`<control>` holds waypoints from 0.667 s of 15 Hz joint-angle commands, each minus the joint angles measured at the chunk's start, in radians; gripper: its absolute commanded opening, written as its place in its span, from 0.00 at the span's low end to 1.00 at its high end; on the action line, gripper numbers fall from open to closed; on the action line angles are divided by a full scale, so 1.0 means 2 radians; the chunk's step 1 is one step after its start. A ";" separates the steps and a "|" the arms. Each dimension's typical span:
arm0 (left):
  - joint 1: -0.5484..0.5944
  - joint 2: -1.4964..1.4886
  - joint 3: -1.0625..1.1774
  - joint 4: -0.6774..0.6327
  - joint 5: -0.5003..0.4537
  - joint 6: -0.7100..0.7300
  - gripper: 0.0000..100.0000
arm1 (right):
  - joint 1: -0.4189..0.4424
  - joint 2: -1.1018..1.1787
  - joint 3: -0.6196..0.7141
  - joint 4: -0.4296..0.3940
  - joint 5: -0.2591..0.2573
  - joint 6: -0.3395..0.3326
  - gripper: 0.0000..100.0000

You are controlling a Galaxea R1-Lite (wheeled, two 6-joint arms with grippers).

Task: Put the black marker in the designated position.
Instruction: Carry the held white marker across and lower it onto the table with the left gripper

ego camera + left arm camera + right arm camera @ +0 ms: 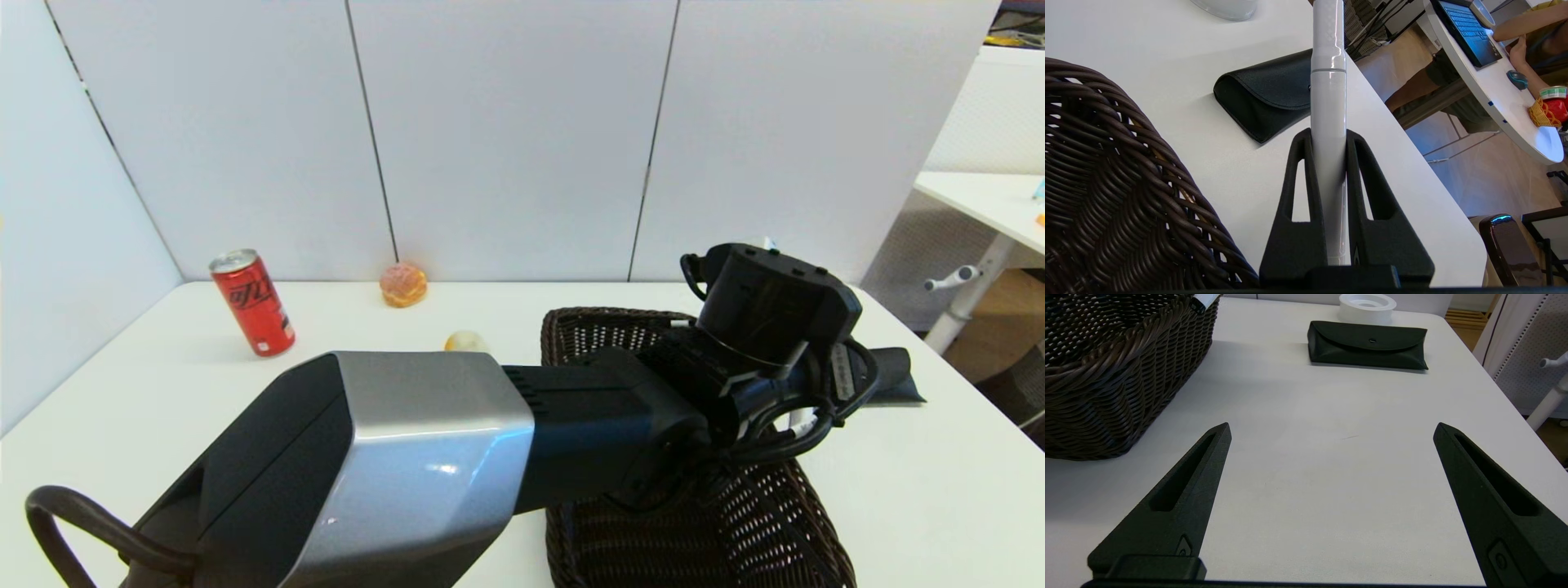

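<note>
1. Head view: the left arm (424, 457) reaches from 7 o'clock across the white table (147, 392) over the dark wicker basket (588, 327). A red can (251, 302) stands at 10 o'clock, a small bun (403, 284) at 11 o'clock, and a black case (894, 376) lies at 3 o'clock.
2. Left wrist view: the left gripper (1329, 141) is clenched on the black marker (1328, 94), a slim white barrel standing between its fingers (1300, 163). The marker is beside the basket (1106, 163), with the case (1265, 98) beyond it.
3. Right wrist view: the right gripper (1331, 430) is released, fingers spread wide, low over bare table (1310, 477). Basket (1118, 367) at 10 o'clock, case (1367, 345) at 12 o'clock, a white ring-shaped object (1367, 306) just behind the case.
</note>
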 commanded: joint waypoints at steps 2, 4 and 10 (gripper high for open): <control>0.000 0.002 0.000 -0.001 0.001 -0.002 0.00 | 0.000 0.001 0.000 0.000 0.000 0.000 1.00; 0.000 0.004 0.000 -0.001 0.001 -0.002 0.00 | 0.000 0.001 0.000 0.000 0.000 0.000 1.00; 0.001 0.002 0.000 0.004 0.001 0.001 0.00 | 0.000 0.001 0.000 0.000 0.000 0.000 1.00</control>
